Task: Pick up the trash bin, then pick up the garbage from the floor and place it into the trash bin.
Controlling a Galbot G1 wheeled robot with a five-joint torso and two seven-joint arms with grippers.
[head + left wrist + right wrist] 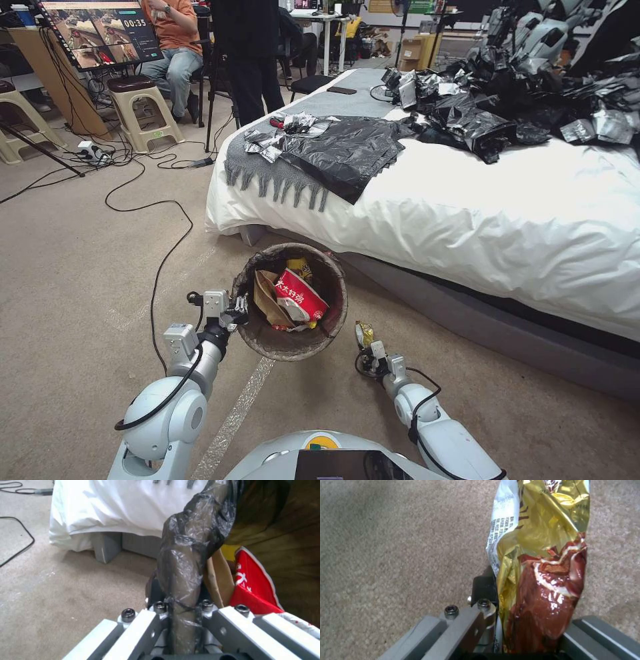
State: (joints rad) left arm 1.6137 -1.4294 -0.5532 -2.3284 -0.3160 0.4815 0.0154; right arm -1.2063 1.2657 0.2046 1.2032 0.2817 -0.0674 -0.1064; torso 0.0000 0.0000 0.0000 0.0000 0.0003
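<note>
Head view: trash bin (291, 303) held off floor (80, 280) near the bed's foot corner; left hand (235, 312) at its rim; right hand (371, 351) just beside, bin to its left.
Left wrist view: left hand clamped on bag-lined rim (186, 562).
Right wrist view: right hand pinching yellow snack wrapper (540, 562), long axis pointing away from hand.

Beige carpet (80, 267) crossed by black cables (157, 267) runs under a white-sheeted bed (507, 220) strewn with black plastic bags (347, 150), with beige stools (140, 107) and a monitor (100, 30) behind.
</note>
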